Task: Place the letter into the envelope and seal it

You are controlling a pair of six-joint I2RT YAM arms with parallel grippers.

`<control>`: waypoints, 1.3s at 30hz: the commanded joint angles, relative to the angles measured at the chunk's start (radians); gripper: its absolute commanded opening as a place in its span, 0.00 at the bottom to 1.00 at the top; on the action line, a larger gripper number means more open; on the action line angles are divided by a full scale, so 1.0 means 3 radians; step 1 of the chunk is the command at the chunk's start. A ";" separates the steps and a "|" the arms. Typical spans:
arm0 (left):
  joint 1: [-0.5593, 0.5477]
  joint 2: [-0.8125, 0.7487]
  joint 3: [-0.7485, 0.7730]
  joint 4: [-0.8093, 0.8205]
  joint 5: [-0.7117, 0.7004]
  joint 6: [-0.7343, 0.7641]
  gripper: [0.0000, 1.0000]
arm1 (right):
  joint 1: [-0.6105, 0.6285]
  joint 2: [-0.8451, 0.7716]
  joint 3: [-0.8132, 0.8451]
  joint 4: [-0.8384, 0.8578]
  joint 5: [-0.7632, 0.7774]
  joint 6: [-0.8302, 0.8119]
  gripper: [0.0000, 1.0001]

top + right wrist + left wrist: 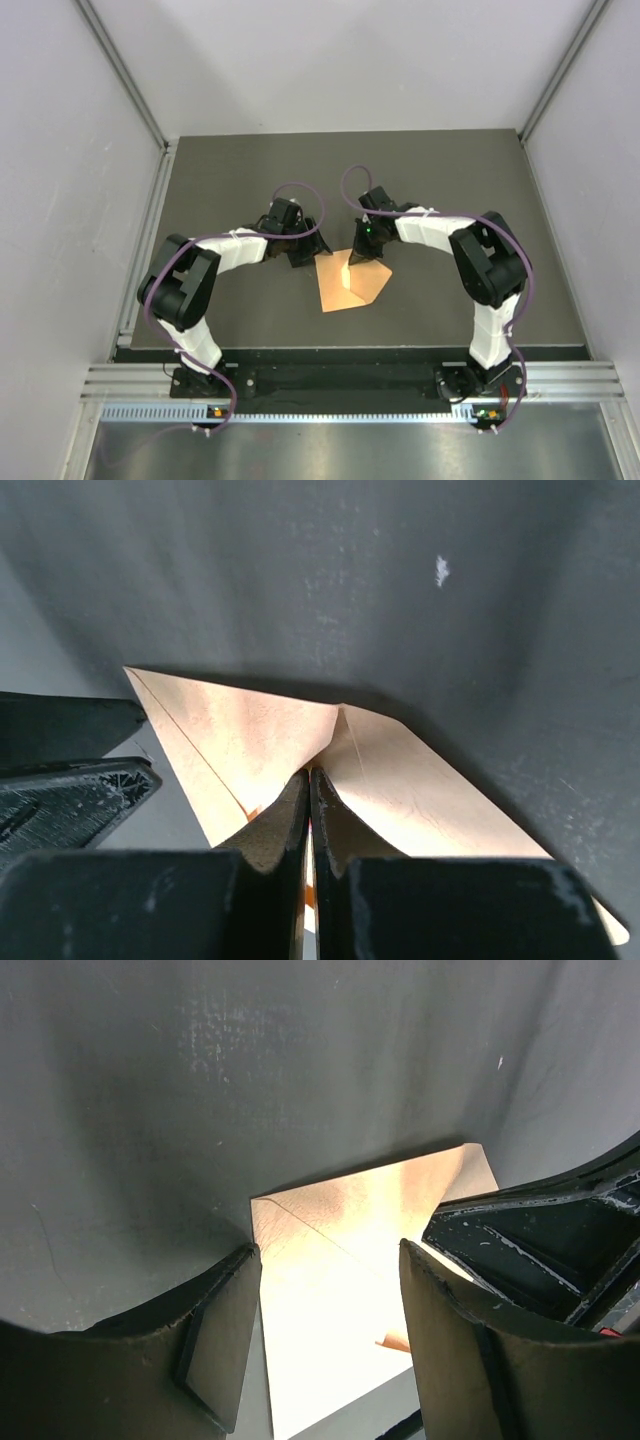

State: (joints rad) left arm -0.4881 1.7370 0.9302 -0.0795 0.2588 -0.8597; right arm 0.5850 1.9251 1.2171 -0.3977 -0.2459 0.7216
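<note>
Where the two arms meet at the middle of the dark worktop [450, 200], the orange envelope [345, 288] lies between them, part of it flat and part lifted into a ridge. The right claw [308, 780] is pressed together on that ridge. Its jaws pinch the paper so that it rises to a peak at their tips and slopes away on either side. The left claw [330, 1260] stands with its jaws apart at the envelope's opposite edge, one jaw to each side of a brightly lit stretch of paper. It grips nothing, and whether its tips touch the paper I cannot tell. The letter cannot be told apart from the envelope's brightly lit paper in any view.
</note>
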 commanded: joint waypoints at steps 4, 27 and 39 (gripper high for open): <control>-0.0025 0.0085 -0.0012 -0.0021 0.0022 0.0038 0.63 | 0.0064 0.0128 0.0080 0.0318 -0.0239 0.0085 0.00; -0.0025 -0.0170 -0.0079 -0.0195 -0.0325 0.0119 0.63 | 0.0039 -0.0664 -0.0038 -0.0403 0.0651 -0.0145 0.31; -0.0025 -0.0564 -0.0140 -0.0287 -0.0449 0.0258 0.61 | 0.0049 -0.0251 -0.0145 0.0584 -0.0556 -0.0033 0.03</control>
State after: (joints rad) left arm -0.4938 1.6356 0.9215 -0.1677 0.1402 -0.8101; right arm 0.5991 1.7901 1.1854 -0.3374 -0.3130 0.6865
